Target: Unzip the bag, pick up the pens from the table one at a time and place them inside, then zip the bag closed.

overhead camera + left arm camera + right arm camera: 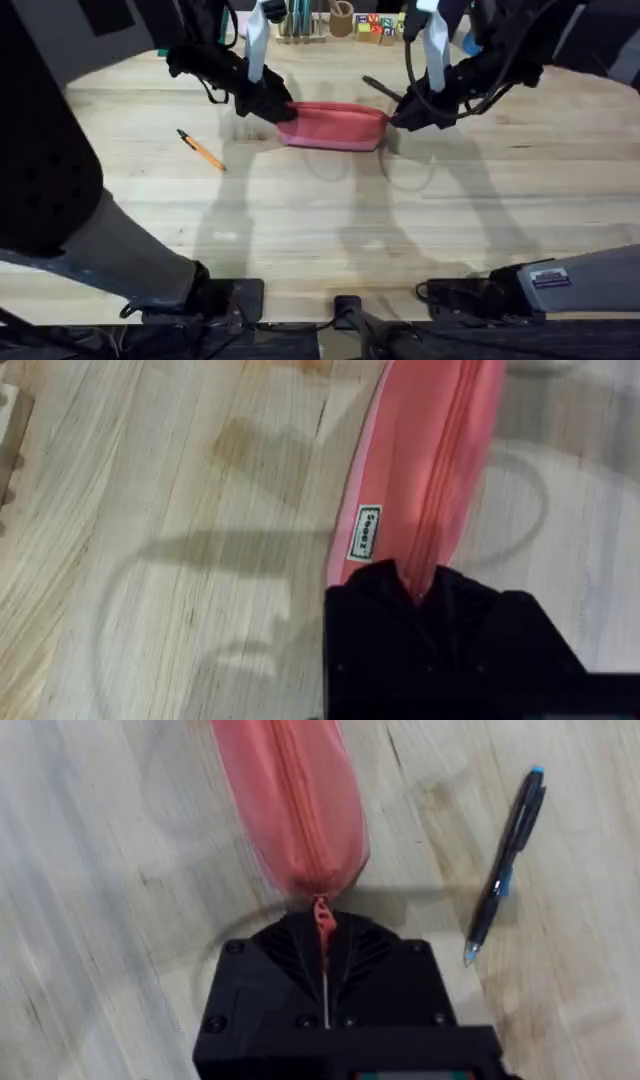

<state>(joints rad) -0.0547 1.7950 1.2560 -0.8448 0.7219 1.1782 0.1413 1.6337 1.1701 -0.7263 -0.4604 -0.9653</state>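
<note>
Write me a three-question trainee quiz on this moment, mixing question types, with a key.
1. True or false: the orange pen already lies inside the bag.
2. Which end of the bag does the right gripper grip in its wrist view?
A. the zipper pull end
B. the end with the white label
C. the middle of the zipper
3. Fill in: the black pen lies on the ___ beside the bag.

Key:
1. False. It lies on the table, apart from the bag, on the left arm's side.
2. A. The white label is at the end held by the left gripper.
3. Table.
</note>
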